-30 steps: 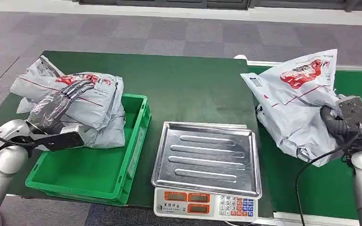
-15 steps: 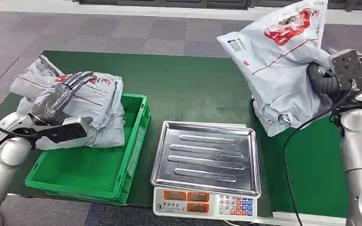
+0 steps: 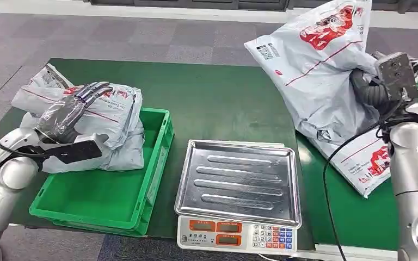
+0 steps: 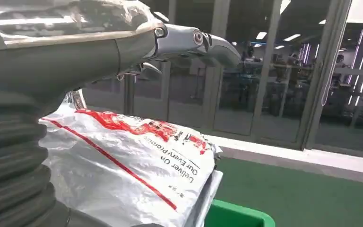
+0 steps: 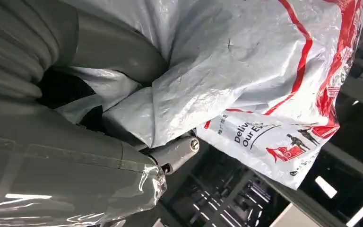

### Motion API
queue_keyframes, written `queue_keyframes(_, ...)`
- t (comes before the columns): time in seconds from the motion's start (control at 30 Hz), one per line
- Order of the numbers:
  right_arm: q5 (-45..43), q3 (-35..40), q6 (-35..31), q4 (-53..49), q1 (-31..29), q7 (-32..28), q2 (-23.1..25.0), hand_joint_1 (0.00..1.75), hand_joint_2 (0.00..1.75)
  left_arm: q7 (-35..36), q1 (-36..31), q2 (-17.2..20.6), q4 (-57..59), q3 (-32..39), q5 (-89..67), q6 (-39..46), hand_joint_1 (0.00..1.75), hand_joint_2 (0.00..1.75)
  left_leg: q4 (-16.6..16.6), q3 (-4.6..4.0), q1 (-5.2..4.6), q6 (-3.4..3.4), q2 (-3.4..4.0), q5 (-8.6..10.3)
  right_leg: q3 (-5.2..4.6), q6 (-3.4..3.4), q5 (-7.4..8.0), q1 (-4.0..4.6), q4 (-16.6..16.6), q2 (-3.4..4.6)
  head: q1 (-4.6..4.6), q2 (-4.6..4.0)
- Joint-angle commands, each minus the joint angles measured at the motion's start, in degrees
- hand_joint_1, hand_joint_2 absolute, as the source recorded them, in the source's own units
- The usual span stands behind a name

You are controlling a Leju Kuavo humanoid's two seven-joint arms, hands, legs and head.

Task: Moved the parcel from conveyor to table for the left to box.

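1. the parcel (image 3: 321,70) is a big grey plastic bag with red print. it hangs in the air, up and to the right of the scale (image 3: 238,187), over the edge of the green tabletop (image 3: 223,98).
2. the right hand (image 5: 75,109) has its fingers (image 5: 172,153) closed on a bunched fold of the bag.
3. the bag looks soft and floppy. it sags and crinkles, so it is likely light.
4. the plastic looks smooth and may slip. a tight bunch of bag is the best place to hold.
5. another bag (image 3: 367,160) lies on the belt under it, right of the scale.
6. the left hand (image 3: 68,114) is held with fingers stretched out just above the bag pile (image 3: 111,128), left of the scale, by the green bin (image 3: 141,206).
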Motion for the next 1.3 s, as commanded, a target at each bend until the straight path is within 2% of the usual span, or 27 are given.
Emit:
queue_keyframes(0.03,-2.0,6.1,-0.1,1.3,-4.5,0.1,1.2,1.75,1.75,0.3,-4.9,-1.7,4.7,-4.2,0.6,-0.5,0.00,1.75,-0.1,0.14,-0.04,0.00,0.02,-0.01,0.10,-0.01,-0.02,-0.04,0.0,0.06,0.00,0.00)
queue_keyframes(0.4,-2.4,7.4,-0.1,1.1,-4.0,0.6,1.0,1.75,1.75,-0.1,-4.4,-0.1,4.6,-3.7,1.9,-0.8,0.00,1.75,-0.1,0.20,-0.02,0.01,0.01,-0.01,0.16,0.00,-0.02,-0.02,-0.1,0.06,0.00,0.00)
queue_keyframes(0.5,-3.2,8.7,0.6,1.9,-4.2,0.8,1.1,1.75,1.75,-0.1,-4.7,-0.9,5.2,-4.1,1.9,-0.9,0.00,1.75,0.0,0.08,-0.03,0.01,0.04,-0.01,0.04,0.00,-0.01,-0.03,0.0,0.06,0.00,0.00)
queue_keyframes(0.63,-3.5,11.7,1.7,1.5,-1.5,0.4,0.7,1.75,1.75,-0.2,-4.6,-1.9,5.7,-4.8,1.5,-0.6,0.00,1.75,-0.1,0.23,-0.01,0.01,-0.04,0.02,0.22,0.00,0.00,-0.02,-0.1,0.00,0.00,0.00)
queue_keyframes(1.13,-4.1,21.6,3.7,4.6,1.6,-1.7,5.3,1.75,1.75,-0.9,-3.3,0.0,6.7,-5.2,1.7,-0.5,0.00,1.75,-0.2,0.30,0.05,0.00,0.12,-0.03,0.24,-0.01,0.01,0.03,-0.2,0.15,0.00,0.00)
queue_keyframes(1.3,-4.0,22.0,3.5,4.7,1.5,-1.6,5.7,1.75,1.75,-0.9,-3.3,0.1,6.9,-5.2,1.7,-0.5,0.00,1.75,-0.2,0.26,0.05,-0.01,0.07,-0.01,0.21,-0.02,0.00,0.02,-0.1,0.12,0.00,0.00)
